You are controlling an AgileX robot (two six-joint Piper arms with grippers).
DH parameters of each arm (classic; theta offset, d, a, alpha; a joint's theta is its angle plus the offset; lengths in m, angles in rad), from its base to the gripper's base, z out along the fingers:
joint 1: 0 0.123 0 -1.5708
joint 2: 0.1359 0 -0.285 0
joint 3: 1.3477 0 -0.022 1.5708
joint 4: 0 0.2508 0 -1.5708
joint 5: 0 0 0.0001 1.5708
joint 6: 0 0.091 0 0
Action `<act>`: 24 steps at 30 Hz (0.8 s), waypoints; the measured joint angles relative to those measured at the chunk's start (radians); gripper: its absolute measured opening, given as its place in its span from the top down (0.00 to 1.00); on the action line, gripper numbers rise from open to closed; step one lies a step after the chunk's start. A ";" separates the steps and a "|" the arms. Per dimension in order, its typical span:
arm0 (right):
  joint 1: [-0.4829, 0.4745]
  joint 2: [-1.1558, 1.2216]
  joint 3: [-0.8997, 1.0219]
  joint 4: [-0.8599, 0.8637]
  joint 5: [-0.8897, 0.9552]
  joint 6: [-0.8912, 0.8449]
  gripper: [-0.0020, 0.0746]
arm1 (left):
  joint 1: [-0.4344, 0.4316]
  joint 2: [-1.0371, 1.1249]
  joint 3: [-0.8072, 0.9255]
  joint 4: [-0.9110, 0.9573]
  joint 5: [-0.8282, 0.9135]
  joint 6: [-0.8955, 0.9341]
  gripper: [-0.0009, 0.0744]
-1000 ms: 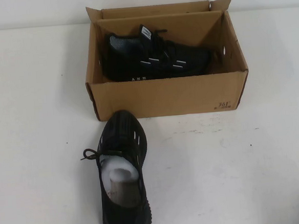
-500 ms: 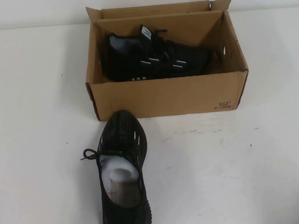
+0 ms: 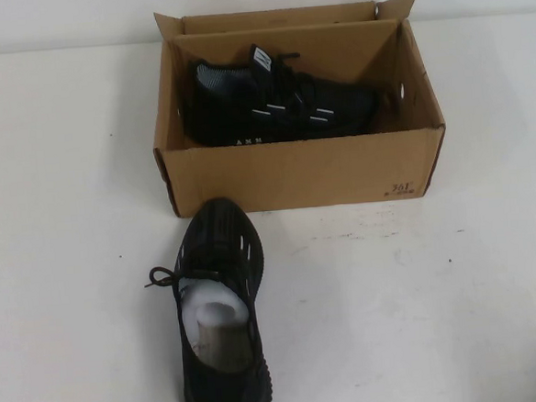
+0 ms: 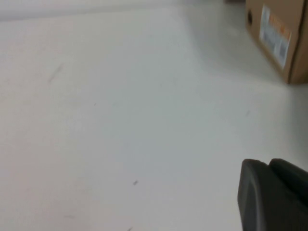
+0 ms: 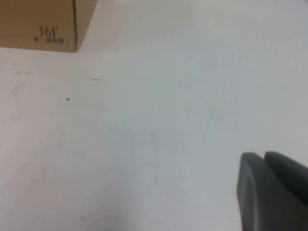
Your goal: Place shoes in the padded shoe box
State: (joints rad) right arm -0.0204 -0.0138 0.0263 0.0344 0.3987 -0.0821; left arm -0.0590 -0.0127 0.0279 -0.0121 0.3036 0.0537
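A: So, where are the shoes compared to the padded shoe box [image 3: 293, 167]?

B: One shoe [image 3: 280, 104] lies inside the box, on its side, with the heel toward the robot's left and the toe toward the right end wall. The other shoe [image 3: 219, 315] stands on the white table [image 3: 459, 298], outside the box. Its toe points at the near wall of the box and is just beside it, not touching. White paper stuffing [image 3: 216, 306] shows in its opening, and a lace loop hangs out on its left side.

A: And the box itself?

B: It is open, its short flaps stand up, and a small dark print [image 3: 401, 189] is at the lower right corner of the near wall.

A: What about the grippers?

B: The high view shows no arm. The left gripper [image 4: 274, 195] appears only as a dark piece in the left wrist view, over bare table, well apart from the box end with a label [image 4: 275, 34]. The right gripper [image 5: 272, 190] is similar, well apart from the box corner with the print. Both are closed, with nothing in them.
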 joint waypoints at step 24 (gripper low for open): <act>0.000 0.000 0.000 0.000 0.000 0.000 0.98 | 0.000 0.203 -0.342 -0.240 0.113 -0.150 0.99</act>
State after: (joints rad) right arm -0.0204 -0.0138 0.0263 0.0344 0.3987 -0.0821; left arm -0.0590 0.1906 -0.3137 -0.2523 0.4163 -0.0967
